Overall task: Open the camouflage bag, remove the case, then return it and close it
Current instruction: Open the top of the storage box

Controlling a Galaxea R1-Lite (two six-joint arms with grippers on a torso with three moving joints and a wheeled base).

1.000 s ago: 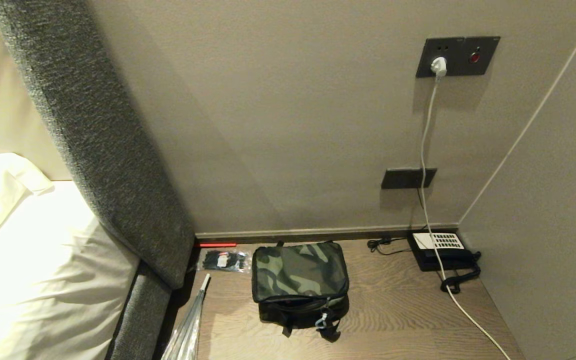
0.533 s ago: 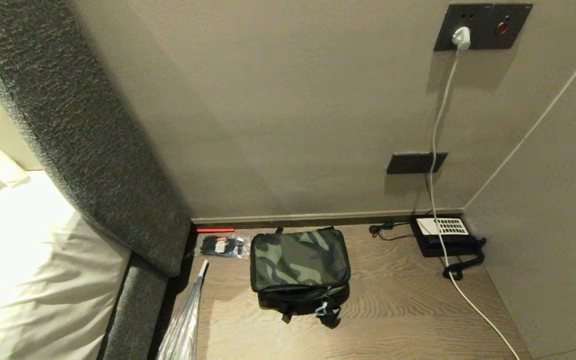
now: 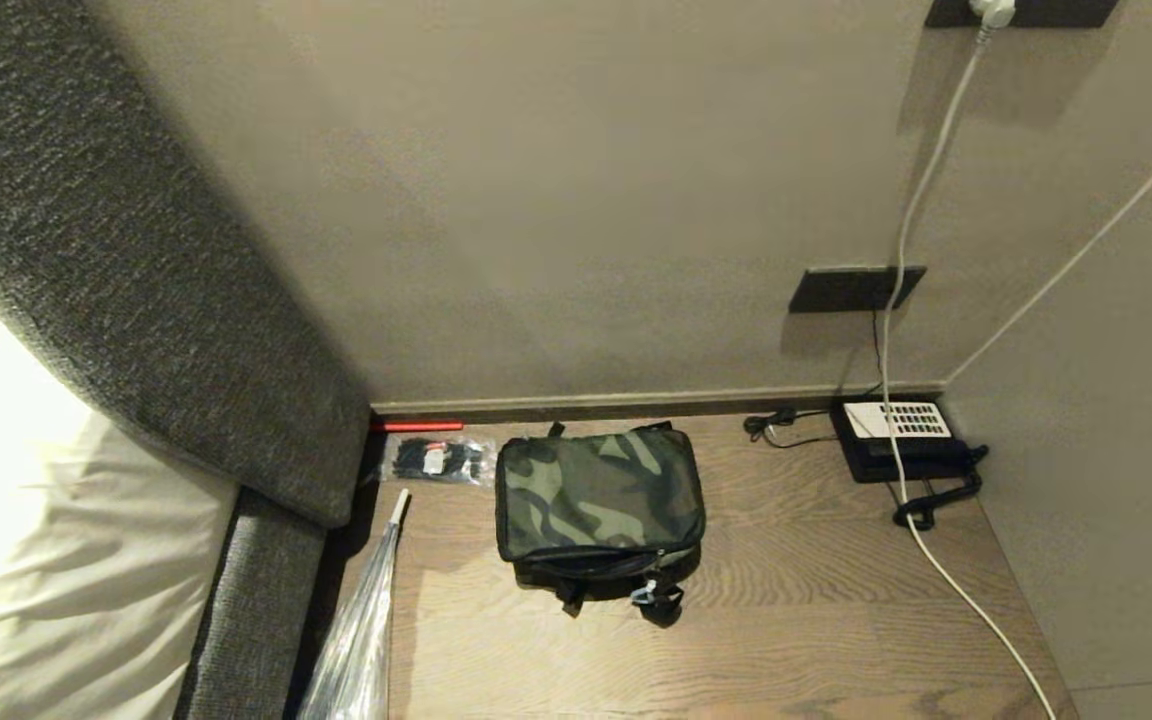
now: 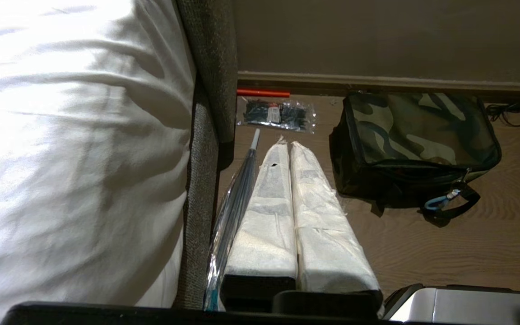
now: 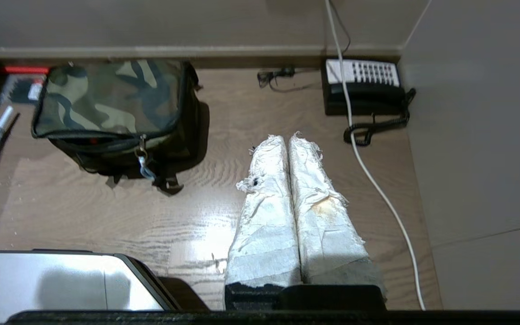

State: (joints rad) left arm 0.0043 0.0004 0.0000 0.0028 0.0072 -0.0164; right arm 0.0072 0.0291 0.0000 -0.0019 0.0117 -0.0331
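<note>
in the head view you are looking at the camouflage bag (image 3: 599,492) lying flat at the back edge of the wooden floor (image 3: 786,620), left of centre, between the packet of cable ties (image 3: 436,459) and the black telephone (image 3: 901,440); neither arm is showing.

in the left wrist view the left gripper (image 4: 287,146) is hanging with its wrapped fingers pressed together, empty, beside the bag.

in the right wrist view the right gripper (image 5: 287,141) is likewise closed on nothing, near the bag's light blue zipper clip (image 5: 144,164). the fabric is likely soft and yielding, so take hold at that clip.
</note>
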